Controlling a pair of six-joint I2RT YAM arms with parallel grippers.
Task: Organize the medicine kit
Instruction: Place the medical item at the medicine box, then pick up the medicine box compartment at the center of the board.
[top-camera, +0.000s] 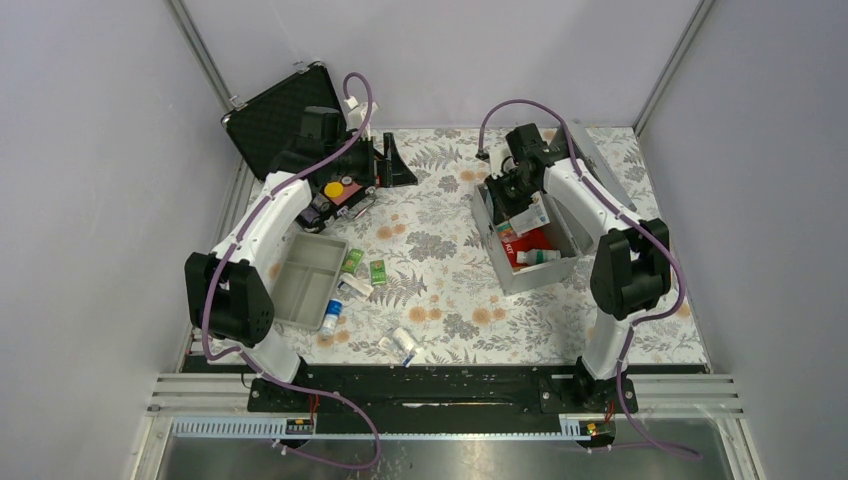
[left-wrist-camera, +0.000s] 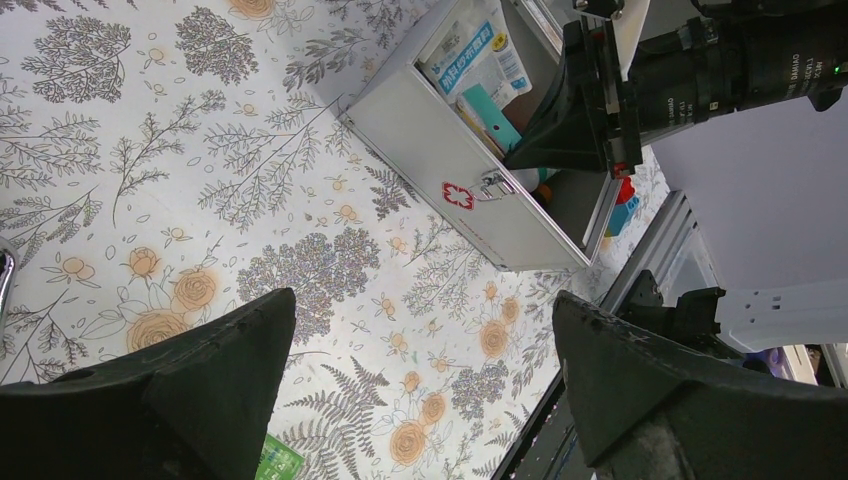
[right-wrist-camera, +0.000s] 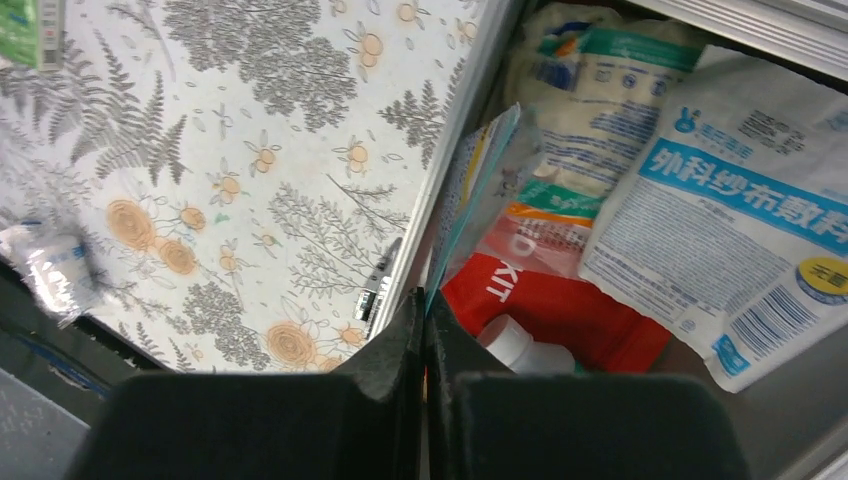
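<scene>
The medicine kit (top-camera: 497, 262), a silver-grey metal box with its lid open, stands on the floral cloth at the right. It also shows in the left wrist view (left-wrist-camera: 440, 150), with a red cross on its front, and in the right wrist view (right-wrist-camera: 470, 100). Inside lie a red first-aid pouch (right-wrist-camera: 560, 310), a white bottle (right-wrist-camera: 515, 345) and white gauze packets (right-wrist-camera: 720, 230). My right gripper (right-wrist-camera: 427, 300) hangs over the box's left wall, shut on the edge of a thin flat packet (right-wrist-camera: 470, 190). My left gripper (left-wrist-camera: 422, 300) is open and holds nothing, far left by the black case (top-camera: 275, 115).
A grey tray (top-camera: 305, 275) lies at the left. Near it are two green boxes (top-camera: 352, 260) (top-camera: 378, 270), a blue-capped white bottle (top-camera: 332, 315) and wrapped packets (top-camera: 400, 345) by the front rail. Coloured small items sit in the black case.
</scene>
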